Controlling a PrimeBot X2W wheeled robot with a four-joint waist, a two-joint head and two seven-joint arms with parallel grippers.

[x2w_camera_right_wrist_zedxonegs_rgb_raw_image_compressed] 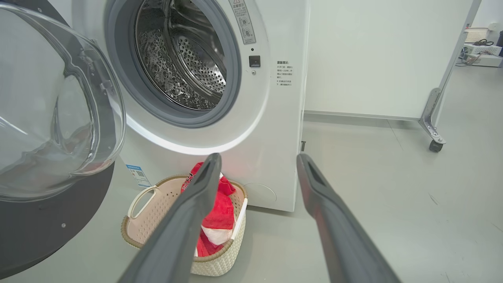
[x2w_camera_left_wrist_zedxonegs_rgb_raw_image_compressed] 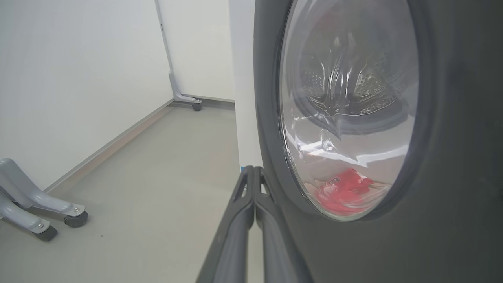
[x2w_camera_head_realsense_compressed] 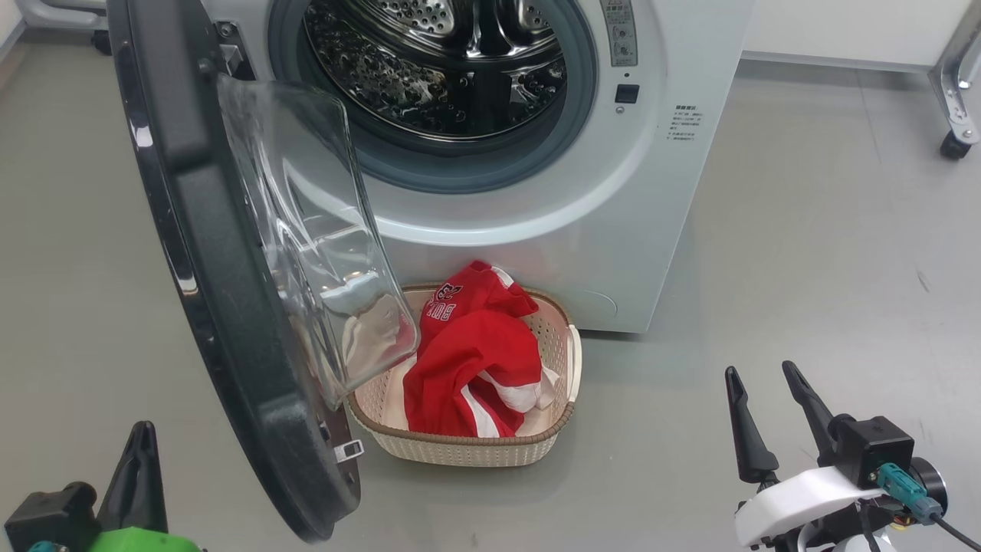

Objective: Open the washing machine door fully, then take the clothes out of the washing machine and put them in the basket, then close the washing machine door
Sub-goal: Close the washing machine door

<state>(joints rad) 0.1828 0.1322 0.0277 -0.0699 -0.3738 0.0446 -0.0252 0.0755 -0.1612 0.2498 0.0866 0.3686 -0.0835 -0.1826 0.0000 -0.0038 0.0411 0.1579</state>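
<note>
Clothes (x2w_camera_head_realsense_compressed: pixel 475 360) in basket (x2w_camera_head_realsense_compressed: pixel 475 451); white lettering (x2w_camera_head_realsense_compressed: pixel 443 307) unreadable.

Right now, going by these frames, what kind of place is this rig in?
Likely a lab or test room staged for laundry, not a home: a washing machine on a plain grey floor, with white partition panels on castered metal feet.

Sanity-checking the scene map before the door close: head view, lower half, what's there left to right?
Order: left gripper, jaws shut → washing machine door, open → basket holding the clothes → right gripper, jaws open.
</note>
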